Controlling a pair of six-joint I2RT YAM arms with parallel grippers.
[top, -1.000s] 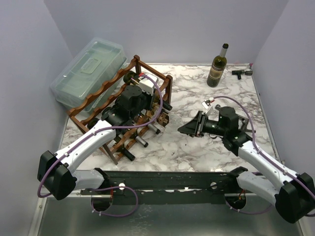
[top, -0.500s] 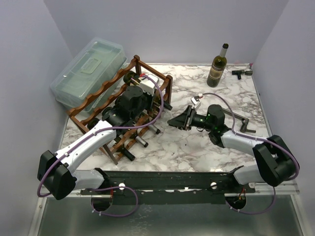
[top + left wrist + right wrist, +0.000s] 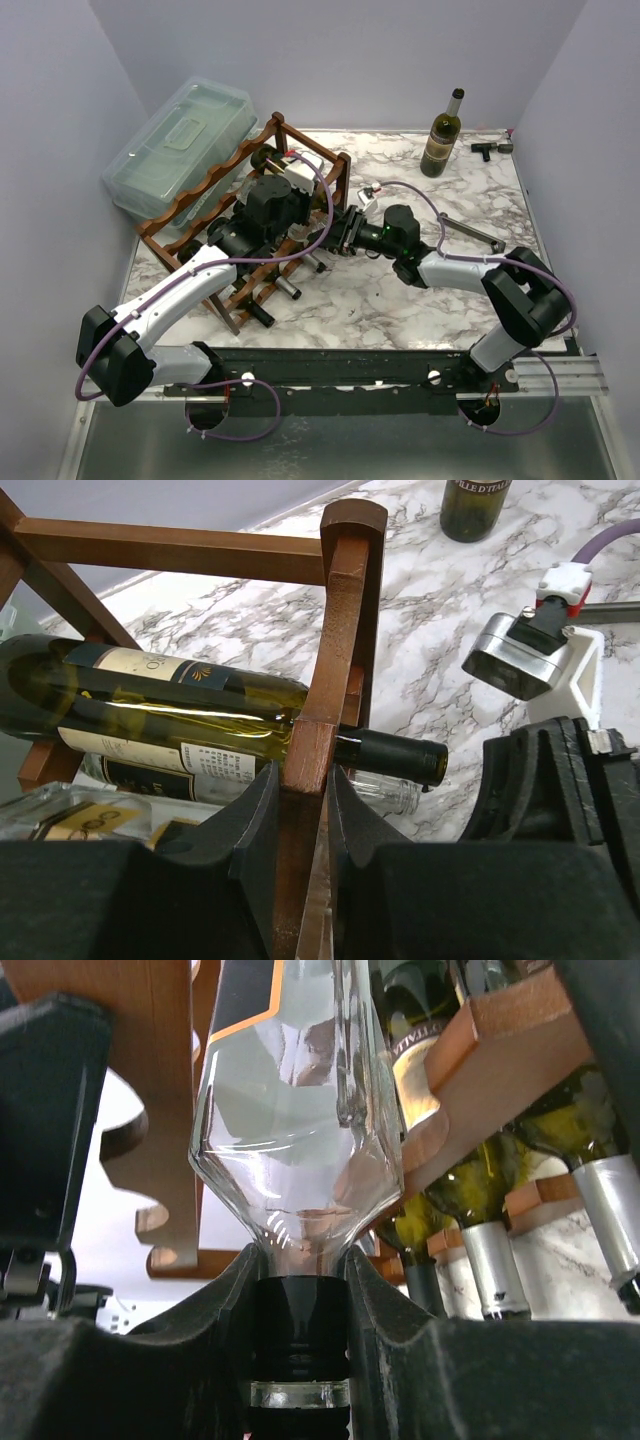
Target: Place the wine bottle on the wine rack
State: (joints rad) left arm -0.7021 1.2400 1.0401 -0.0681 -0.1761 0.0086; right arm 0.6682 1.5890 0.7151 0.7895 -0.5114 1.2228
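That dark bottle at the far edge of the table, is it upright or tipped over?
Upright. The dark bottle stands on its base on the marble table, neck pointing up, well apart from the wine rack.

I read "ITAL" on label of standing bottle (image 3: 478, 505). Print on lying bottle (image 3: 150, 695) in wine rack (image 3: 340, 600) too small for me.

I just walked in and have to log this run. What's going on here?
The left gripper is shut on a wooden rail of the wine rack, apparently steadying it. The right gripper is shut on the black-capped neck of a clear bottle, whose body sits in among the rack's rails. The rack already holds other bottles lying down. A dark bottle stands upright at the table's far side, untouched.
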